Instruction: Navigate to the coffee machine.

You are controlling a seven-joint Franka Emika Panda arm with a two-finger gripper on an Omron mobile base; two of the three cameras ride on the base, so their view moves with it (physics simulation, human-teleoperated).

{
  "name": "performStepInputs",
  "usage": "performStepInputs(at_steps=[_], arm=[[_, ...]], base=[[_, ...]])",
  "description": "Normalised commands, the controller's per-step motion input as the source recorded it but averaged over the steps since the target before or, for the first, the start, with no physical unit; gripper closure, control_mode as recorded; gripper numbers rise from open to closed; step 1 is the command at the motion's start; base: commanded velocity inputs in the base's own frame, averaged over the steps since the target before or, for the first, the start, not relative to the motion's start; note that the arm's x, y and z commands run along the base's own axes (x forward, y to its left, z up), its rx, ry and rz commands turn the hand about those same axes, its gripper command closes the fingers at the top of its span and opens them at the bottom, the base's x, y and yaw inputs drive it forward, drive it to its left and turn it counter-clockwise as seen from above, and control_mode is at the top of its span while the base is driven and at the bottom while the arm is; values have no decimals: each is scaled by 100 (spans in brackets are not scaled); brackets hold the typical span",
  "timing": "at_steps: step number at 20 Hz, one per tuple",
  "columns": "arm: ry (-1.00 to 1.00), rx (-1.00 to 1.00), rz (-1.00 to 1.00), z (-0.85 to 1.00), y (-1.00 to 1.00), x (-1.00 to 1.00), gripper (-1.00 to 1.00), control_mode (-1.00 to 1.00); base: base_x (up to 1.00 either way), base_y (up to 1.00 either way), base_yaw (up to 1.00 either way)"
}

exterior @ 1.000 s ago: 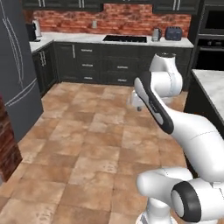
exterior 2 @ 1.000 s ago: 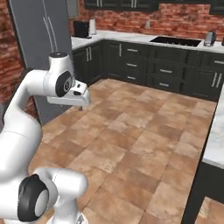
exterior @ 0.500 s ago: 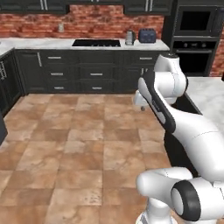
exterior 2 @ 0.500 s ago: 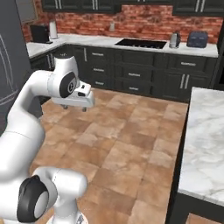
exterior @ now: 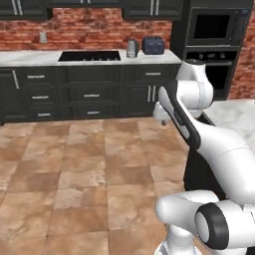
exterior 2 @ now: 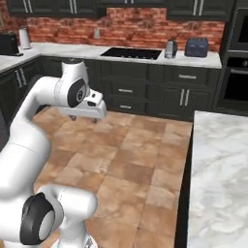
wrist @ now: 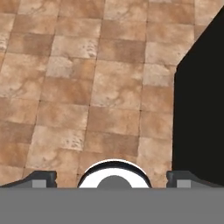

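The tall black boxy coffee machine (exterior 2: 8,43) stands at the far left end of the pale stone counter (exterior 2: 72,50), beside a white cylinder (exterior 2: 24,38); the brown tiled floor (exterior 2: 131,160) lies open before it. The two-finger gripper (wrist: 111,178) hangs over the tiles with its fingertips wide apart; a white marble island (exterior 2: 218,169) edges the right.

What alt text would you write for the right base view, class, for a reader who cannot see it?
A white robot arm rises over a brown tiled floor, facing dark cabinets under a brick wall. The counter holds a cooktop, kettle and toaster; a marble island stands right.
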Motion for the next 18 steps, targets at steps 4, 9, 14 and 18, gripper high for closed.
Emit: performStepInputs(at_steps=[4,9,14,18], arm=[[0,0,0,0,0,0,-100,100],[0,0,0,0,0,0,-100,100],[0,0,0,0,0,0,-100,100],[0,0,0,0,0,0,-100,100]], base=[[97,34,0],[100,27,17],[100,10,39],[100,0,52]])
